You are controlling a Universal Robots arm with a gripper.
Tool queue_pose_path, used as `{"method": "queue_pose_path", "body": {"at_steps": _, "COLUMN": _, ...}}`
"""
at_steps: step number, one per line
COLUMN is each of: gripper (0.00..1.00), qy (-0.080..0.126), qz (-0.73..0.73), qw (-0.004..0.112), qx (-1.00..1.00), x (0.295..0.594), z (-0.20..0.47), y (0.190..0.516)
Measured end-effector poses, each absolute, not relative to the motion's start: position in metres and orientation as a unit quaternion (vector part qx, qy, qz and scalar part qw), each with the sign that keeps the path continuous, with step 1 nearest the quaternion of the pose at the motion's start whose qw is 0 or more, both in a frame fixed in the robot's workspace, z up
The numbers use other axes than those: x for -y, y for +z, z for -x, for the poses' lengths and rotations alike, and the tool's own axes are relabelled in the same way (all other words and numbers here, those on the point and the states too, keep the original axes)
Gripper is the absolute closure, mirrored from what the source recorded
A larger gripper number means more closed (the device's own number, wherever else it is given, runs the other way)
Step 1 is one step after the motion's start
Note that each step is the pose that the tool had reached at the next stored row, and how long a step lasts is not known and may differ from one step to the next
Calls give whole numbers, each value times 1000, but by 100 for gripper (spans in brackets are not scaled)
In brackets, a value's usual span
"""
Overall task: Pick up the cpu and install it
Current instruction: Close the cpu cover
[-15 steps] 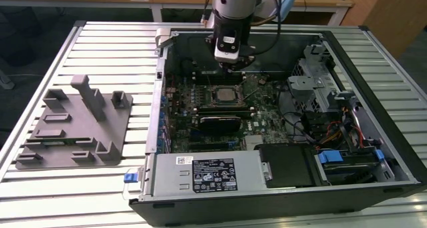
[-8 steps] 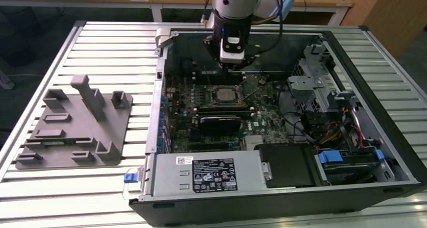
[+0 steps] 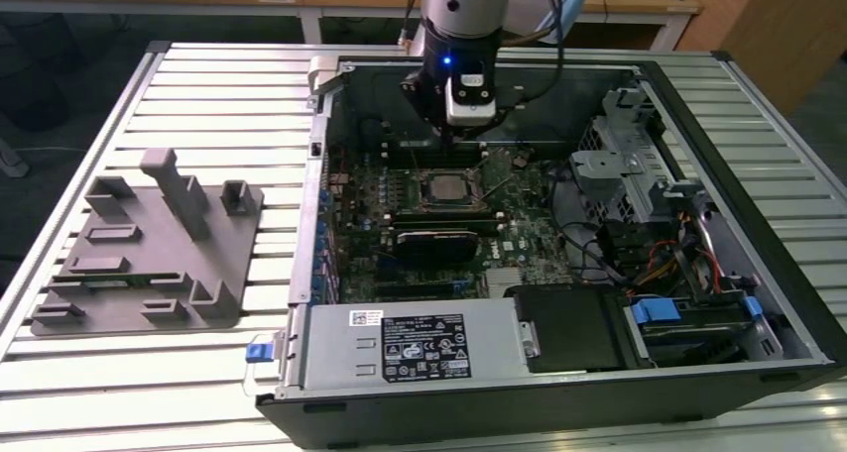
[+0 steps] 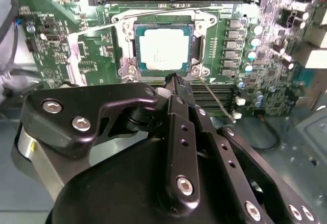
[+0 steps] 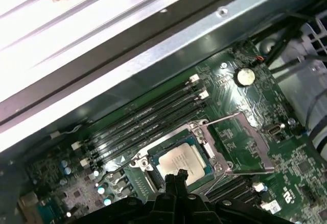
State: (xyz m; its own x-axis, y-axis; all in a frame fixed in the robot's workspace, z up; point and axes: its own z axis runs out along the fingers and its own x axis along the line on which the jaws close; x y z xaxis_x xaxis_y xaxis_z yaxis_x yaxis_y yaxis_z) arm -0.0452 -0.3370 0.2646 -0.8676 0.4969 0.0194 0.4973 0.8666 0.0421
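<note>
Exterior view, starting at its left: you are looking at a grey moulded fixture (image 3: pixel 146 254) lying at the left edge of the slatted metal table (image 3: pixel 225 85), well apart from the open computer case (image 3: pixel 530 412) that is taking up the table's middle and right. Inside the case the motherboard (image 3: pixel 517 229) is lying flat. The cpu (image 3: pixel 450 186) is sitting in its socket near the board's middle, silver top facing up. Your gripper (image 3: pixel 453 147) is hanging above the board, just beyond the cpu's far edge. Further right, a metal drive cage (image 3: pixel 636 165) is standing in the case's far right corner.

In the second wrist view the cpu (image 4: pixel 164 50) is lying square inside the black socket frame (image 4: pixel 196 48), with the hinged plate (image 4: pixel 89 55) folded open beside it. There the gripper (image 4: pixel 173 78) is showing its fingertips closed on themselves, just beside the socket's edge. In the first wrist view the gripper (image 5: pixel 179 178) is pointing at the cpu (image 5: pixel 184 157), and memory slots (image 5: pixel 143 117) are running alongside the socket.
</note>
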Motion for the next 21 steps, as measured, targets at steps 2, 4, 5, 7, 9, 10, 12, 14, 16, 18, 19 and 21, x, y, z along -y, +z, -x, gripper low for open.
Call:
{"method": "queue_pose_path", "body": {"at_steps": 2, "gripper": 89, "qy": -23, "qz": 243, "qw": 4, "qx": 970, "x": 337, "z": 45, "y": 265}}
{"method": "queue_pose_path", "body": {"at_steps": 4, "gripper": 89, "qy": -23, "qz": 229, "qw": 5, "qx": 973, "x": 337, "z": 45, "y": 265}}
{"method": "queue_pose_path", "body": {"at_steps": 5, "gripper": 89, "qy": -23, "qz": 223, "qw": 5, "qx": 975, "x": 337, "z": 45, "y": 265}}
{"method": "queue_pose_path", "body": {"at_steps": 7, "gripper": 89, "qy": -23, "qz": 209, "qw": 5, "qx": 978, "x": 337, "z": 45, "y": 265}}
{"method": "queue_pose_path", "body": {"at_steps": 9, "gripper": 89, "qy": -23, "qz": 195, "qw": 5, "qx": 980, "x": 337, "z": 45, "y": 265}}
{"method": "queue_pose_path", "body": {"at_steps": 10, "gripper": 89, "qy": -23, "qz": 188, "qw": 6, "qx": 982, "x": 337, "z": 45, "y": 265}}
{"method": "queue_pose_path", "body": {"at_steps": 12, "gripper": 89, "qy": -22, "qz": 174, "qw": 6, "qx": 984, "x": 337, "z": 45, "y": 265}}
{"method": "queue_pose_path", "body": {"at_steps": 14, "gripper": 89, "qy": -22, "qz": 161, "qw": 6, "qx": 987, "x": 337, "z": 45, "y": 265}}
{"method": "queue_pose_path", "body": {"at_steps": 16, "gripper": 89, "qy": -22, "qz": 147, "qw": 6, "qx": 989, "x": 337, "z": 45, "y": 265}}
{"method": "queue_pose_path", "body": {"at_steps": 18, "gripper": 89, "qy": -22, "qz": 133, "qw": 7, "qx": 991, "x": 337, "z": 45, "y": 265}}
{"method": "queue_pose_path", "body": {"at_steps": 19, "gripper": 89, "qy": -22, "qz": 126, "qw": 7, "qx": 992, "x": 337, "z": 45, "y": 265}}
{"method": "queue_pose_path", "body": {"at_steps": 21, "gripper": 89, "qy": -22, "qz": 113, "qw": 7, "qx": 993, "x": 337, "z": 45, "y": 265}}
